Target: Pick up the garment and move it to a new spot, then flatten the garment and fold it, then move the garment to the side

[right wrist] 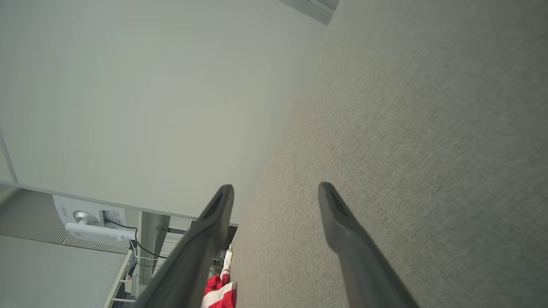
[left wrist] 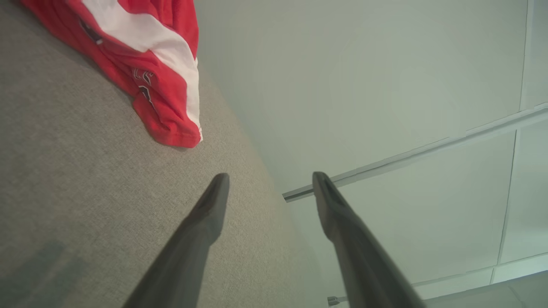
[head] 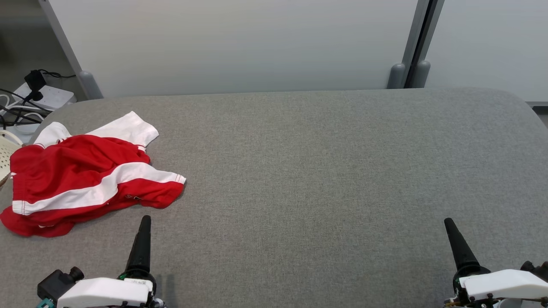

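Fingers of left gripper (left wrist: 270, 182) and right gripper (right wrist: 276, 192) are spread; the crumpled red-and-white cloth garment (head: 85, 175), seemingly overhanging the grey fabric-covered table (head: 321, 171), could be dragged off.

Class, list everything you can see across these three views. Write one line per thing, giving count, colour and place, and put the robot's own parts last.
garment: one, red with white bands, crumpled at the table's left end
table: one, grey fabric top, across the head view
wall panels: at least two, pale, behind the table, split by grey posts
power strip: one, white, beyond the table's far left corner
cables: several, black and white, beside the power strip
basket: one, white and perforated, cut off at the left edge, by the garment
left gripper: one, dark fingers, open and empty, just short of the garment
right gripper: one, dark fingers, open and empty, over bare table at the right
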Tool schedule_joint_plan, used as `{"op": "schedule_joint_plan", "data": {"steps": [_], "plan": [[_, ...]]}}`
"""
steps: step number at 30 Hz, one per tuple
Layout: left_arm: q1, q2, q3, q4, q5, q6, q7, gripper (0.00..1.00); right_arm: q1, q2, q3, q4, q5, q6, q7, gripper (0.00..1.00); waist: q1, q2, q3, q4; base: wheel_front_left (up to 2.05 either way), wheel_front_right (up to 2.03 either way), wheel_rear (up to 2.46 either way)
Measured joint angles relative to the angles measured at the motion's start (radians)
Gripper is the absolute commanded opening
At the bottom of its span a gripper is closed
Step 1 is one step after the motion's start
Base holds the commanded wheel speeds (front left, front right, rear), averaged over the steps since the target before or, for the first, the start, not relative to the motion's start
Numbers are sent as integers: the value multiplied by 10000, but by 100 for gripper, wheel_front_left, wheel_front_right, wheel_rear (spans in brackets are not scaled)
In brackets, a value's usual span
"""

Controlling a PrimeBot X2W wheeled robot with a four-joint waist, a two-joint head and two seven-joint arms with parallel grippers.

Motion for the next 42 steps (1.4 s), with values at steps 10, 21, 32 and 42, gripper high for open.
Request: {"op": "schedule_joint_plan", "data": {"steps": [10, 21, 32, 42], "plan": [[-4, 19, -447, -245, 1676, 257, -293, 100, -160, -38, 334, -111, -1668, 0, -311, 100, 0, 0, -40, -88, 0, 0, 0], [-35, 33, -704, -370, 2909, 550, -621, 100, -225, -54, 771, -339, -2690, 0, -617, 100, 0, 0, -106, -166, 0, 0, 0], [-44, 63, -928, -665, 4251, 652, -951, 100, -353, -82, 926, -194, -4161, 0, -959, 100, 0, 0, -204, -230, 0, 0, 0], [-44, 82, -1087, -673, 5381, 731, -1254, 100, -384, -79, 1022, -171, -5267, 0, -1223, 100, 0, 0, -327, -316, 0, 0, 0]]}}
